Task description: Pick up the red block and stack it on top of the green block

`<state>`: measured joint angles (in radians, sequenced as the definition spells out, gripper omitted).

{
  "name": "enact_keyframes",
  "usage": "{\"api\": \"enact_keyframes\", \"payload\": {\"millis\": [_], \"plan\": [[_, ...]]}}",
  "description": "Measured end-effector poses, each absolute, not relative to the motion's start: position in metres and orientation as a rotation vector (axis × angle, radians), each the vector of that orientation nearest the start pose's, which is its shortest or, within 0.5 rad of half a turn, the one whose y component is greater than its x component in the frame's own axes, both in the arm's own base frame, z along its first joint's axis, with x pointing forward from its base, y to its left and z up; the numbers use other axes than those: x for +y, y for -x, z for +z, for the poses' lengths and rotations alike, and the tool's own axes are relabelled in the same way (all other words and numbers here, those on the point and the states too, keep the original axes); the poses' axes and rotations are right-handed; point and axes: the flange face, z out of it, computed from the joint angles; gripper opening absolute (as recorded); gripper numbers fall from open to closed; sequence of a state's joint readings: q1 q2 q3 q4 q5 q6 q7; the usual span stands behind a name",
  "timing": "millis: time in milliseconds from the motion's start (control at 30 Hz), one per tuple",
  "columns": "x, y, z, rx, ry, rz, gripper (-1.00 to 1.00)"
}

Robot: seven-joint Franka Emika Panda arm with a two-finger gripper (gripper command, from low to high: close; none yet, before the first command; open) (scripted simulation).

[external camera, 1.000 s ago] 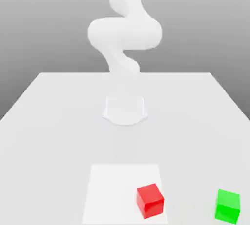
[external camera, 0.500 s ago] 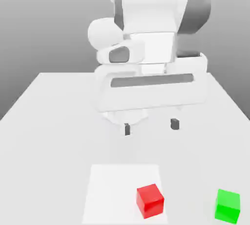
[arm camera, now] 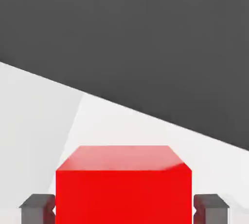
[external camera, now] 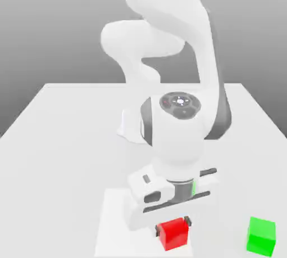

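Before I lift, the red block sits square between my fingers

As I read the hand view, my gripper straddles the red block, one finger against or very nearly against each of two opposite side faces. Jaws part-way in, spread about one block's width; I judge them closed on it, though no lift proves the hold. The opening runs straight across the cube, flat face to flat face, no corner leading. No long axis to favour.

Position: red block low over the pale square patch, near the patch's edge on the exterior view's right. Whether its underside touches, I can't tell.

The relation that matters: the green block stands well apart, toward the exterior view's right, on the table beyond the patch. Its faces are turned somewhat differently from the red one's.

Next, I judge: straight up first, high enough to pass over the green top, then sideways. A small wrist turn could match the faces. Carried too low, my load would shove its target.
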<state>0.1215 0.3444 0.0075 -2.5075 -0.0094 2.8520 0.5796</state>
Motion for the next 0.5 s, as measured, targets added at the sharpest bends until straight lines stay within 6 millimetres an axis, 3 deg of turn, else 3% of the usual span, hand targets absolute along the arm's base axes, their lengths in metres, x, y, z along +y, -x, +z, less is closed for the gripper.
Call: {"api": "enact_keyframes", "payload": {"millis": [100, 267, 433, 500], "plan": [[0.06, -0.457, 0.149, 0.688, 3.066, 0.0, -1.0], [0.062, -0.457, 0.202, 0.68, 3.067, 0.001, -1.0], [0.179, -0.466, 0.232, 0.224, 3.133, 0.003, -1.0], [0.227, -0.463, 0.23, 0.044, 3.141, 0.002, -1.0]]}}
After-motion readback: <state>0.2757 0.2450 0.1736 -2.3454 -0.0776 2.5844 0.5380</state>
